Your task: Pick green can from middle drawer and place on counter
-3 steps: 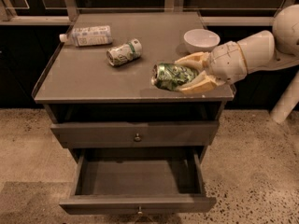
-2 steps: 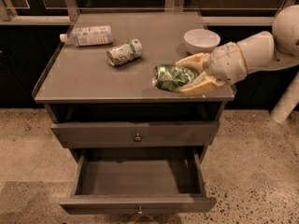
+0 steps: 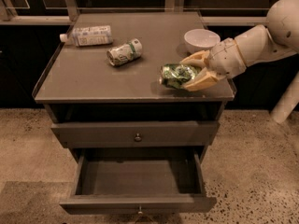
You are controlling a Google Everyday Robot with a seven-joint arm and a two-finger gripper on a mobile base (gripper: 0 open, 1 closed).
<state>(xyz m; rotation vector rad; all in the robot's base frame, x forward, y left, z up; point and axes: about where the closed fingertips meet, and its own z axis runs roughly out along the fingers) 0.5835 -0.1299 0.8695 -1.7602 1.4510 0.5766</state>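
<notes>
The green can (image 3: 175, 75) lies on its side at the right front of the counter (image 3: 93, 78), between the two cream fingers of my gripper (image 3: 186, 74). The gripper reaches in from the right and is shut on the can, one finger (image 3: 196, 58) behind it and one in front. I cannot tell whether the can rests on the counter or hangs just above it. The middle drawer (image 3: 138, 203) is pulled open below and its inside shows empty. The drawer above it (image 3: 135, 133) is closed.
A white bowl (image 3: 201, 39) stands just behind the gripper. A paler cream-and-green can (image 3: 124, 52) lies mid-counter and a white-labelled plastic bottle (image 3: 88, 35) lies at the back left. The white arm (image 3: 261, 38) crosses the counter's right edge. Speckled floor surrounds the cabinet.
</notes>
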